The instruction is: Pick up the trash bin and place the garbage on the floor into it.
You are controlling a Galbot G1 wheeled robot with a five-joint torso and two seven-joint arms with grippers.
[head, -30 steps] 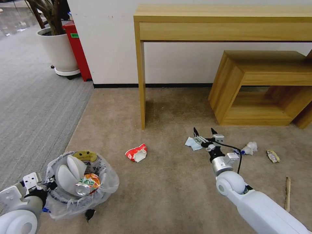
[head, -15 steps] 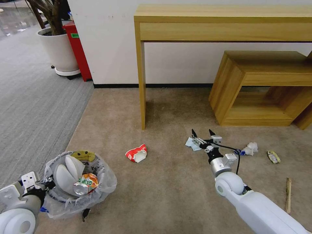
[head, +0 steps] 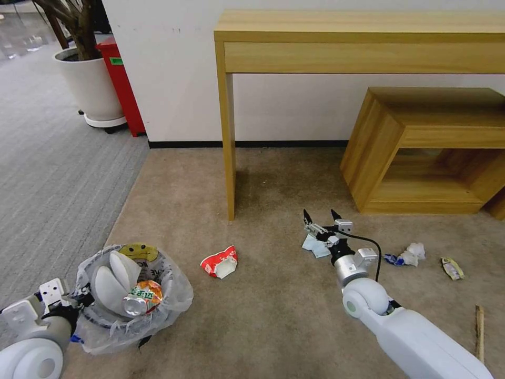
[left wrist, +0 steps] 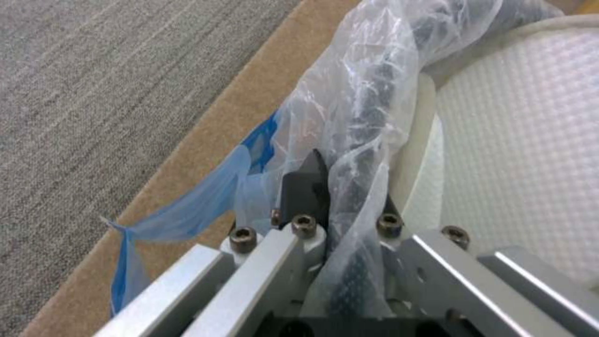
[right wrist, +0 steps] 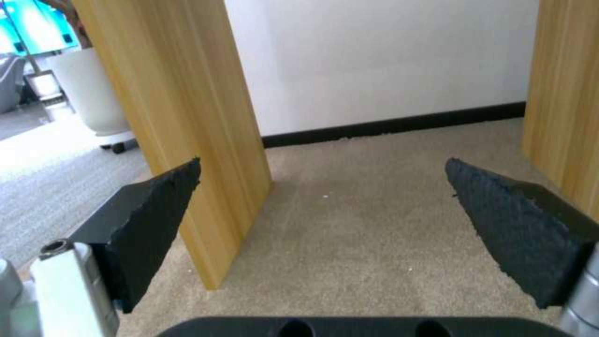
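Note:
The trash bin point(head: 131, 295), dark and lined with a clear bag with a yellow smiley, hangs at the lower left over the floor point(head: 263, 316). My left gripper point(head: 79, 304) is shut on its rim and bag point(left wrist: 349, 154). Two white slippers point(head: 113, 279) and a crushed can point(head: 141, 297) lie inside. My right gripper point(head: 319, 216) is open well above the floor, near a flat light-blue piece of litter; its black fingers point(right wrist: 149, 220) stand wide apart. A red wrapper point(head: 220, 261), crumpled paper point(head: 413, 253), a small wrapper point(head: 452, 267) and a wooden stick point(head: 480, 326) lie on the carpet.
A tall wooden table's leg point(head: 227, 147) stands just beyond the red wrapper. A low wooden shelf point(head: 421, 147) sits against the wall at the right. Grey ribbed carpet point(head: 52, 173) lies to the left, with a white plant pot point(head: 92, 87) and a red bin point(head: 122, 79) at the back.
The whole head view has shifted slightly. My right gripper, still open, has moved left and a little farther out over the floor. The left gripper keeps its hold on the bin.

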